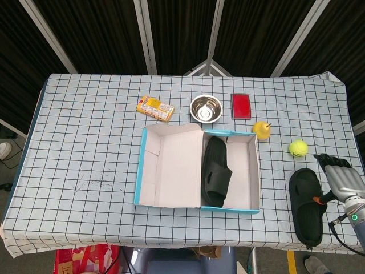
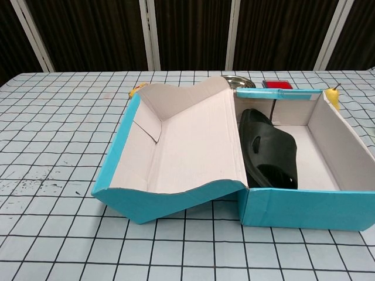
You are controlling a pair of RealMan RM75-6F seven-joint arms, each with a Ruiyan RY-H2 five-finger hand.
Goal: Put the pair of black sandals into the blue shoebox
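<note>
Sandal (image 1: 306, 206) lies on table just left of right hand's fingers (image 1: 333, 162).

The right robot hand (image 1: 341, 180) shows at the far right edge of the head view, palm down, dark fingers (image 1: 331, 161) extended and slightly spread, holding nothing. Its grey wrist trails behind it. The left robot hand is out of sight.

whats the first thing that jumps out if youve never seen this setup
The open blue shoebox in the middle of the checked table, with one black sandal lying along its left side. The other sandal lies on the cloth near the right front edge, and the right hand hovers just right of it, holding nothing. Behind the box sit a steel bowl and a red card.
</note>
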